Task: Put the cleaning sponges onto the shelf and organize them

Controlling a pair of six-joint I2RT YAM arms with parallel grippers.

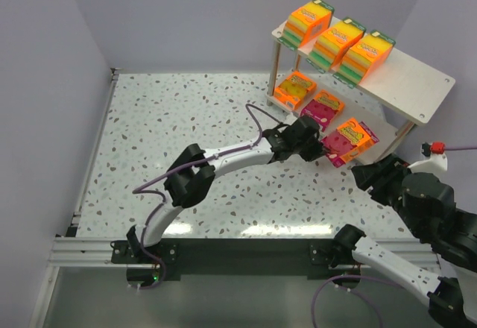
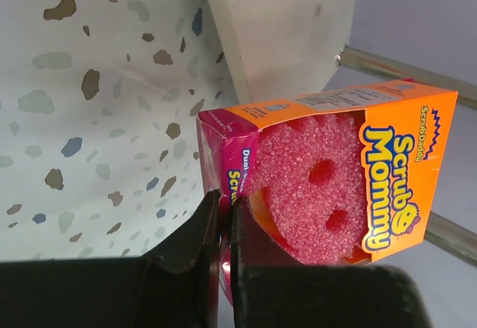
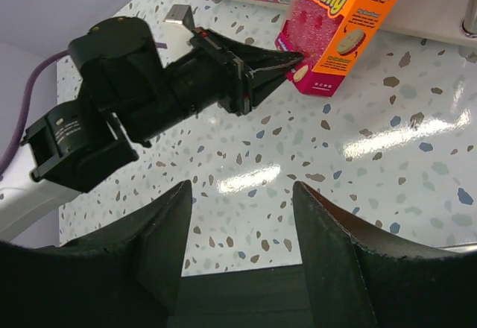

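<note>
Now left pincer [image 2: 225,205] clamps tilted sponge pack [image 2: 335,186] (long axis toward shelf [image 1: 406,82]).

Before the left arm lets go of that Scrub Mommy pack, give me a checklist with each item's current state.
1. Grip: left gripper shut on the magenta edge of the Scrub Mommy pack: ok.
2. Pack lying flat on the lower tier of the shelf: it is tilted and hangs past the front edge: not ok.
3. Slot free at the lower tier's right end, beside the orange flat pack and magenta flat pack: ok.
4. Top tier: three thick packs in a row: ok.
5. Clearance: right gripper open, apart from the pack: ok.
6. Pack's low corner touching the table: cannot tell.
</note>
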